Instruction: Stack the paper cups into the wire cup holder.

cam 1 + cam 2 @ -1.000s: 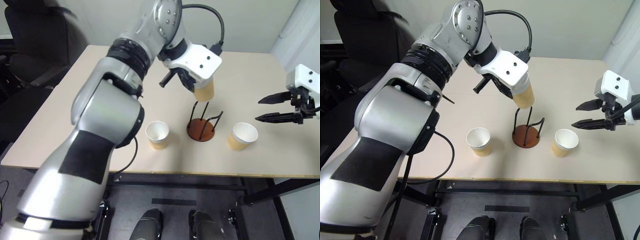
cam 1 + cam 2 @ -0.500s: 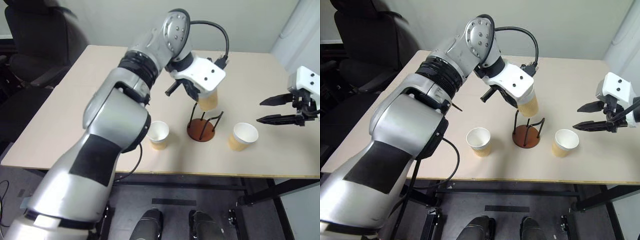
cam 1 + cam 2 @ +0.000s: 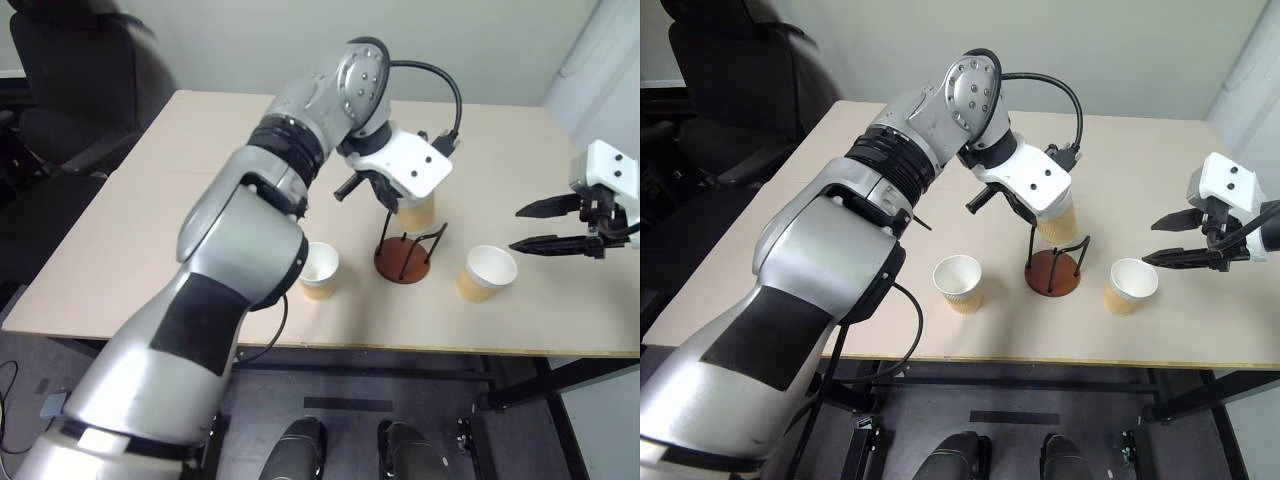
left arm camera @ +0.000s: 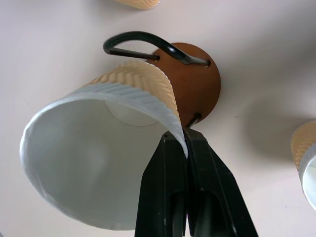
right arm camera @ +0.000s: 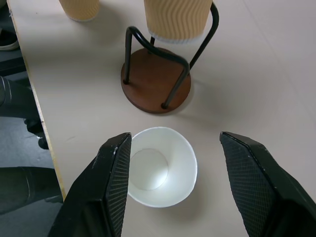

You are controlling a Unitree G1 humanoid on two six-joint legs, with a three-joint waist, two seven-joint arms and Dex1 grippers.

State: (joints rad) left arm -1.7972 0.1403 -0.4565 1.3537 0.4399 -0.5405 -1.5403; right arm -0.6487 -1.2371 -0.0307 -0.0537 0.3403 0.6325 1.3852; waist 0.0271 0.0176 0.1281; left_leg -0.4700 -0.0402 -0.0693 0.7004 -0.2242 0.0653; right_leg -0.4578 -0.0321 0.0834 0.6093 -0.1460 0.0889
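Nearest the front edge of the pale beige bench (image 3: 120,250), two tan-yellow tapered paper cups stand upright with their white insides showing: one on the left (image 3: 319,270), one on the right (image 3: 485,273). Between them and a touch farther back sits the wire cup holder (image 3: 403,258), a reddish-brown disc base with thin black wire loops rising from it. Over on the right, the right gripper (image 3: 545,225) hangs above the bench just beyond the right-hand cup, jaws spread wide, nothing between them. Above the holder, the left gripper (image 4: 183,158) has its black fingers pinched shut on the rim of the third tan-yellow paper cup (image 3: 414,212), which sits tilted among the tops of the wire loops, its bottom clear of the disc base.
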